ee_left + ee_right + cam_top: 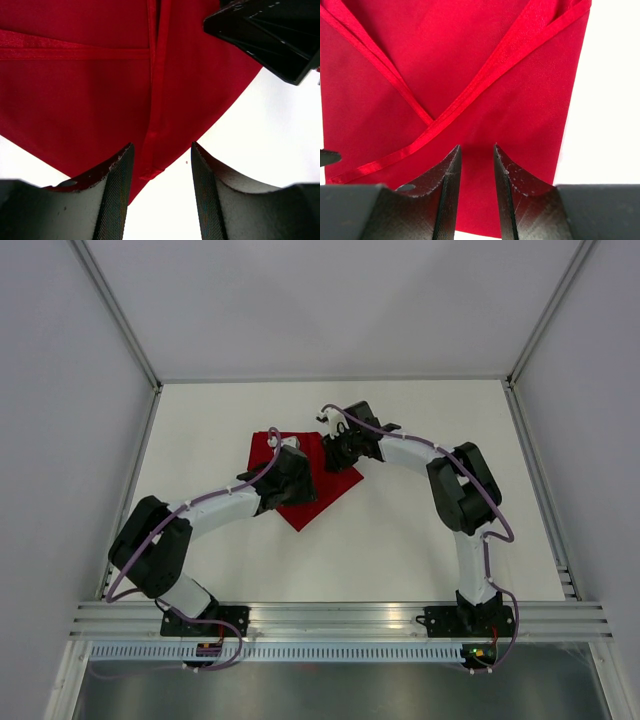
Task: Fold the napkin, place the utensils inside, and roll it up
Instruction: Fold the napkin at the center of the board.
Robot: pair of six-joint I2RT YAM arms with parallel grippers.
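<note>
The red napkin (303,506) lies folded on the white table (420,530), its hemmed edges overlapping. My left gripper (288,476) hovers over its near-left part. In the left wrist view the gripper (162,150) is open, with a hemmed corner of the napkin (100,100) lying on the table just ahead between the fingertips. My right gripper (336,451) is over the napkin's far-right part. In the right wrist view it (477,150) is open with a narrow gap, low over the napkin (470,65), nothing pinched. No utensils are visible in any view.
The right gripper's black body (272,35) shows at the top right of the left wrist view, close to the left one. Aluminium rails (340,618) run along the near edge. Frame posts (135,480) and white walls bound the table's sides and back.
</note>
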